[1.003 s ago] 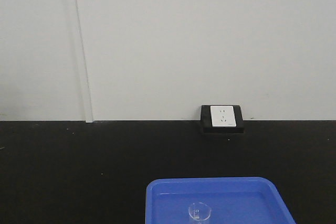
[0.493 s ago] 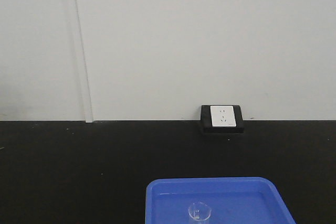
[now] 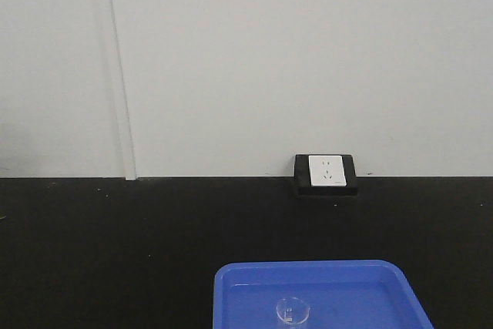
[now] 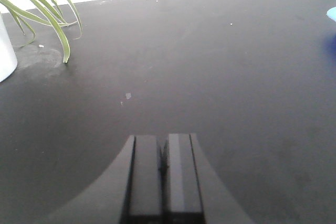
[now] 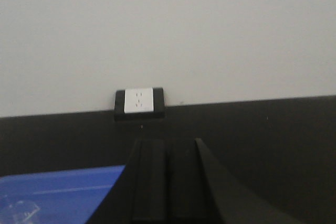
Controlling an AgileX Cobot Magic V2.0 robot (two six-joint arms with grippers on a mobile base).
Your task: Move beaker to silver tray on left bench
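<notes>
The beaker (image 3: 293, 312), small and of clear glass, stands upright inside a blue tray (image 3: 331, 279) at the bottom of the front view. It also shows as a blurred clear shape, the beaker (image 5: 20, 211), low at the left of the right wrist view. My right gripper (image 5: 168, 142) is shut and empty, to the right of the beaker and apart from it. My left gripper (image 4: 164, 142) is shut and empty above bare black worktop, with no beaker in its view. The silver tray and the left bench are out of view.
A black-framed white socket (image 3: 326, 172) sits where the black worktop (image 3: 115, 252) meets the white wall. In the left wrist view, green plant leaves (image 4: 52, 9) and a white pot (image 4: 5, 51) are at the far left, and a blue tray edge (image 4: 332, 13) at the right.
</notes>
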